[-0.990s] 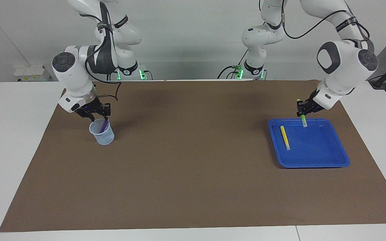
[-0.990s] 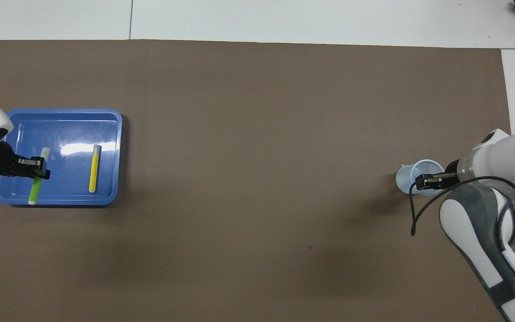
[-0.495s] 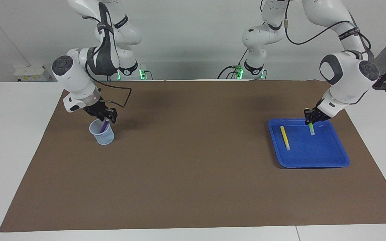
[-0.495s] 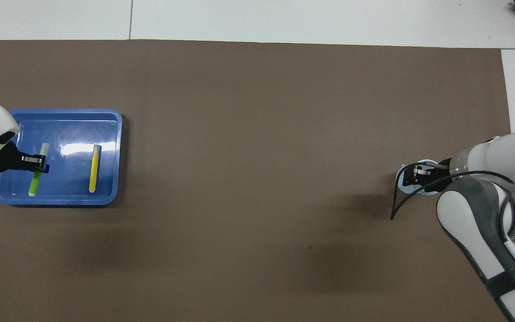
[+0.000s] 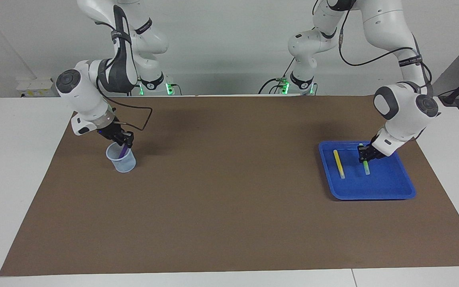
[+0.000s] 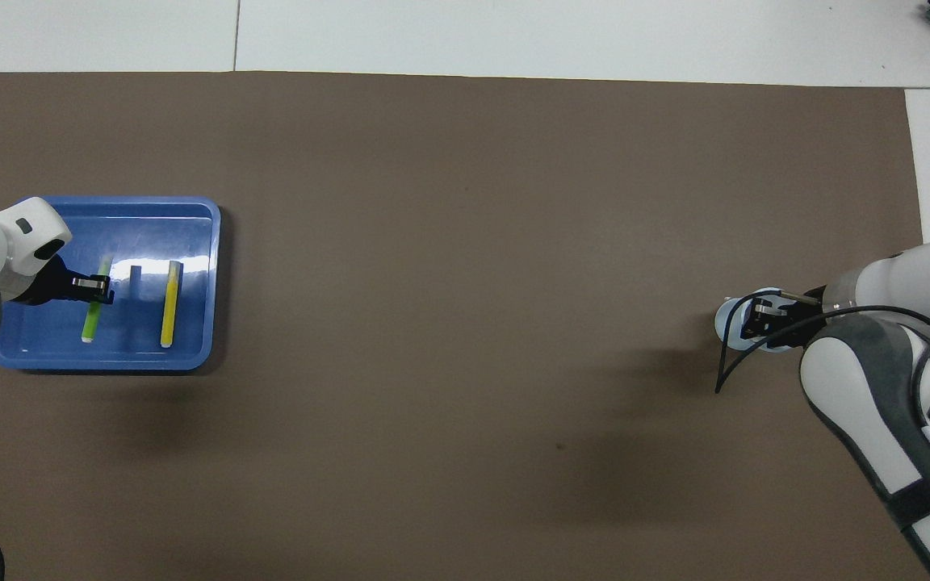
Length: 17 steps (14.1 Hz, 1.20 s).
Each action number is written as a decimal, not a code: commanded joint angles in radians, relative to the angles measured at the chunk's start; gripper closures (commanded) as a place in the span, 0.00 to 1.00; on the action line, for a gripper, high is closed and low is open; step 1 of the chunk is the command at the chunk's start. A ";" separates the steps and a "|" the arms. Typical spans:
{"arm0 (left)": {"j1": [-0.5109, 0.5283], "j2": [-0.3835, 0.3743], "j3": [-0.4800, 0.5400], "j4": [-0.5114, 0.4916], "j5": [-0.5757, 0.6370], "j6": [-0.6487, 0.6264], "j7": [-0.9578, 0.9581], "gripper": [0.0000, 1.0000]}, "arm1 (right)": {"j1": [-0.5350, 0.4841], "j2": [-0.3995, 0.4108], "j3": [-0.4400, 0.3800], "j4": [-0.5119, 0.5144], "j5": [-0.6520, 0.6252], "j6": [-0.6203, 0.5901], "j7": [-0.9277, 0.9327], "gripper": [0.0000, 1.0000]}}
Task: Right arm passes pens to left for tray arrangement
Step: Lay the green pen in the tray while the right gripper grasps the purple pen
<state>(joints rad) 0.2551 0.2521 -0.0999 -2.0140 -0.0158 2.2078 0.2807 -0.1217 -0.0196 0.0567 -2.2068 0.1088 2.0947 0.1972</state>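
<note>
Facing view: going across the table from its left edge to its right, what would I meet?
Right gripper over the clear cup with the purple pen → yellow pen → green pen in the left gripper, both in the blue tray.

No text, label or number can be read with any confidence. The black bands on the right arm (image 6: 929, 500) and the left arm (image 5: 407, 61) carry white lettering, but it is too small and slanted to make out.
</note>
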 commanded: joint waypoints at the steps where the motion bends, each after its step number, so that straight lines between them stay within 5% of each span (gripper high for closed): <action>1: 0.023 0.003 -0.011 -0.028 0.030 0.050 0.015 1.00 | -0.012 0.001 0.009 -0.001 0.022 -0.015 0.007 0.82; 4: 0.024 0.003 -0.011 -0.051 0.048 0.079 0.015 1.00 | -0.010 0.001 0.009 0.001 0.020 -0.025 -0.010 1.00; 8: 0.026 0.001 -0.012 -0.075 0.048 0.128 0.011 0.56 | -0.016 0.024 0.005 0.090 -0.021 -0.099 -0.181 1.00; 9: 0.024 0.001 -0.012 -0.075 0.048 0.130 0.006 0.53 | -0.018 0.030 0.005 0.126 -0.043 -0.134 -0.209 1.00; 17: 0.012 0.000 -0.014 0.004 0.005 0.014 -0.026 0.43 | -0.001 0.010 0.014 0.375 -0.049 -0.438 -0.219 1.00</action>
<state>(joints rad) 0.2681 0.2640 -0.1060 -2.0510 0.0075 2.2918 0.2777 -0.1207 -0.0156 0.0613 -1.8993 0.0713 1.7208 0.0026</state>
